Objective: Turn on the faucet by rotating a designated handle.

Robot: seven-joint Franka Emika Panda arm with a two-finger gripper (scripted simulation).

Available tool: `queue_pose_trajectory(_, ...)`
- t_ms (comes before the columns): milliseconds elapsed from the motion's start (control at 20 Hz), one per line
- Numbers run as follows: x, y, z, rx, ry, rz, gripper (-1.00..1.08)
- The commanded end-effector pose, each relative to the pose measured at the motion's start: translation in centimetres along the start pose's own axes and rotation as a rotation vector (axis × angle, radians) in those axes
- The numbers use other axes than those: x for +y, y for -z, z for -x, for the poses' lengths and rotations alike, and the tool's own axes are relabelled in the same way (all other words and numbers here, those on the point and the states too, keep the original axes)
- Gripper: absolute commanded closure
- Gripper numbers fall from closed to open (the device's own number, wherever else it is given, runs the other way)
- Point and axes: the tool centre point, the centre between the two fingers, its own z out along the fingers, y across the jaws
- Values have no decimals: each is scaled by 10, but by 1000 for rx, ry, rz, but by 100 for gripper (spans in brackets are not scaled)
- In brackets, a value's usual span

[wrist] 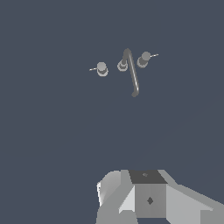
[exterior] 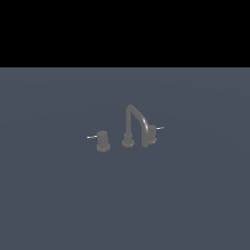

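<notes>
Handle (exterior: 102, 140) well apart from gripper (wrist: 148, 199)

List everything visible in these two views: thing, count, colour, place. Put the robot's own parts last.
spout: 1, dark grey, tall arched tube on a round base, middle of the faucet set, standing on the floor.
handle: 1, dark grey stubby knob with flared base and a thin pale lever pin pointing outward, at the exterior view's left of the spout, apart from it.
second knob: 1, dark grey, looks smaller, pale pin pointing outward, at the exterior view's right of the spout, partly behind the tube's down-turned end.
floor: 1, flat slate blue-grey surface under the whole set.
background: 1, black band above the floor in the exterior view.
gripper: 1, pale grey and white with a dark top panel, seen only in the wrist view, far from the faucet; fingertips out of frame.
</notes>
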Motion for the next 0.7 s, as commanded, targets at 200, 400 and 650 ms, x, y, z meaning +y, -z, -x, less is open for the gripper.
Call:
queue_pose_trajectory(200, -14, -23, -8, -1, -73, -1, 108)
queue_pose_trajectory(400, -26, -44, -17, -1, -143, -1, 108)
queue_pose_trajectory(650, -45, -76, -31, -2, -248, -3, 108)
